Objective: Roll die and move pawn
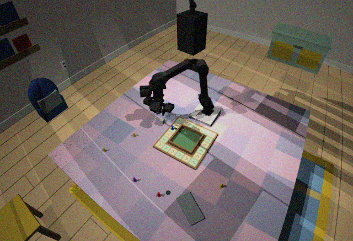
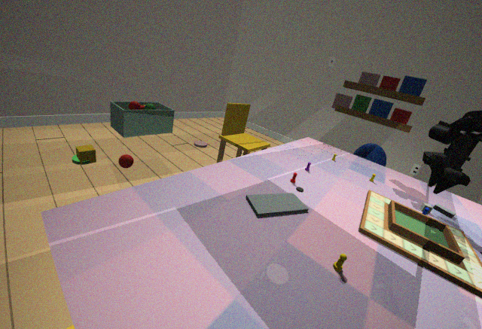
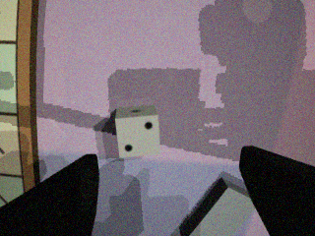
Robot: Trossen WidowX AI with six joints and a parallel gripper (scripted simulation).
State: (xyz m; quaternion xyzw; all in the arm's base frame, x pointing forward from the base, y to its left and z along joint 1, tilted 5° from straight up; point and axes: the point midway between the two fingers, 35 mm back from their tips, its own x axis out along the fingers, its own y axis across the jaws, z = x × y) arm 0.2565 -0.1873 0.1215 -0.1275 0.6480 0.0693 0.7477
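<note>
The white die point(image 1: 162, 121) point(image 2: 425, 206) point(image 3: 137, 136) lies on the table beside the board point(image 1: 174, 158) point(image 2: 376, 214) point(image 3: 27, 98). In the wrist view the large face toward the camera shows two pips, and a narrow face shows one. My gripper point(image 1: 163, 109) point(image 2: 452, 186) point(image 3: 171, 161) is open and empty above the table near the die, which appears ahead of the fingertips, left of their middle. The blue pawn point(image 1: 172, 127) point(image 2: 426, 211) stands on a board square near the die. The green-floored dice tray point(image 1: 186, 139) point(image 2: 420, 228) looks empty.
A small grey block point(image 2: 443, 211) point(image 3: 221, 208) lies close to the die, near the right finger in the wrist view. Yellow, purple and red pawns stand farther off, with a dark disc point(image 1: 167, 192) point(image 2: 299, 189) and a flat grey slab point(image 1: 190, 208) point(image 2: 276, 204).
</note>
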